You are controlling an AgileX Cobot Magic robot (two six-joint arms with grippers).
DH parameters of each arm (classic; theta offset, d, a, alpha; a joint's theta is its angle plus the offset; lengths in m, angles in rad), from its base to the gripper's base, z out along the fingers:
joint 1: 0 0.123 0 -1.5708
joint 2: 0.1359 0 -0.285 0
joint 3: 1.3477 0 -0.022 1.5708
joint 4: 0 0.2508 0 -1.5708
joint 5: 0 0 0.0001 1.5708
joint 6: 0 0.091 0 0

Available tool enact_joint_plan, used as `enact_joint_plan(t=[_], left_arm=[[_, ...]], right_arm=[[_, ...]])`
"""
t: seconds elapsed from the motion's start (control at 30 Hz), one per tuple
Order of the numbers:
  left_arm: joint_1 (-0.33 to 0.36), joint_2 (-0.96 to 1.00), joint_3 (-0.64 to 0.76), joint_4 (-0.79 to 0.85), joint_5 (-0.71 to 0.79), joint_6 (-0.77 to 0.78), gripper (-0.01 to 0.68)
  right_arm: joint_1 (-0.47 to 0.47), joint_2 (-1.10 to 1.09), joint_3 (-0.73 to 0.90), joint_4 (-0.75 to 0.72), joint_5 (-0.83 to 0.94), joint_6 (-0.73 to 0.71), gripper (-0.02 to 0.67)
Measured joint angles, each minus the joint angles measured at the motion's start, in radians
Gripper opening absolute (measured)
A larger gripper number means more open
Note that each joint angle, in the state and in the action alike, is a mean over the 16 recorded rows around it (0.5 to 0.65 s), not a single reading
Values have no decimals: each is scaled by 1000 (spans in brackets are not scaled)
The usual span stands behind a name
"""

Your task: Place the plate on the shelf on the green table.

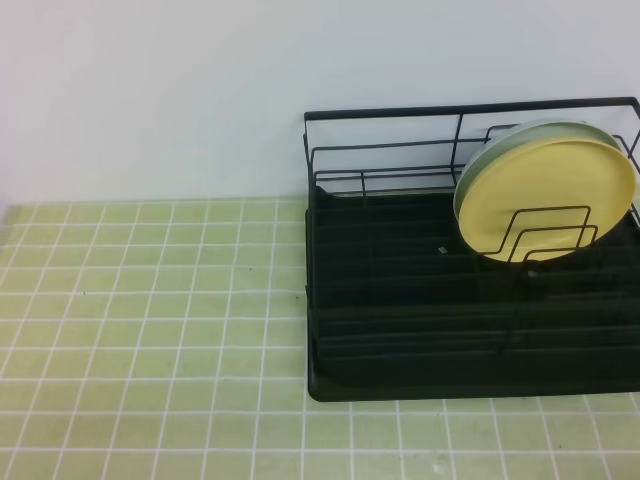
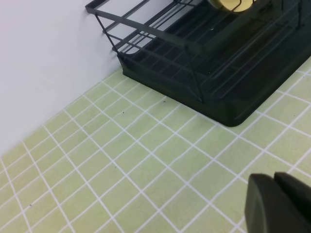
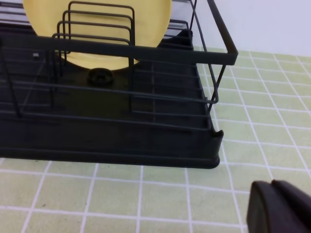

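Observation:
The pale yellow plate (image 1: 550, 195) stands tilted on edge in the wire loops at the back right of the black shelf (image 1: 400, 330), which sits on the green table (image 1: 150, 350). Neither gripper appears in the high view. In the left wrist view my left gripper (image 2: 275, 182) is shut and empty, low over the tiles in front of the shelf (image 2: 218, 73); the plate (image 2: 228, 4) peeks in at the top edge. My right gripper (image 3: 272, 185) is also shut and empty, above the tiles near the shelf's (image 3: 121, 141) front corner, with the plate (image 3: 150, 24) behind the loops.
A pale blue-green plate (image 1: 478, 165) leans right behind the yellow one in the rack. A white wall runs along the back of the table. Bare tiles (image 1: 150, 400) stretch to the left of and in front of the shelf.

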Motion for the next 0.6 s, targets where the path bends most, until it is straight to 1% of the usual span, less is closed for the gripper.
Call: enact_joint_plan(t=[0.17, 0.33, 0.43, 0.6], left_arm=[[0, 0, 5, 8, -11, 5, -2], [18, -4, 36, 55, -85, 26, -2], [54, -17, 76, 86, -165, 40, -1], [148, -66, 159, 138, -302, 63, -1]], right_arm=[[0, 1, 0, -1, 0, 0, -1], [0, 1, 0, -1, 0, 0, -2], [0, 1, 0, -1, -1, 0, -2], [0, 1, 0, -1, -1, 0, -2]])
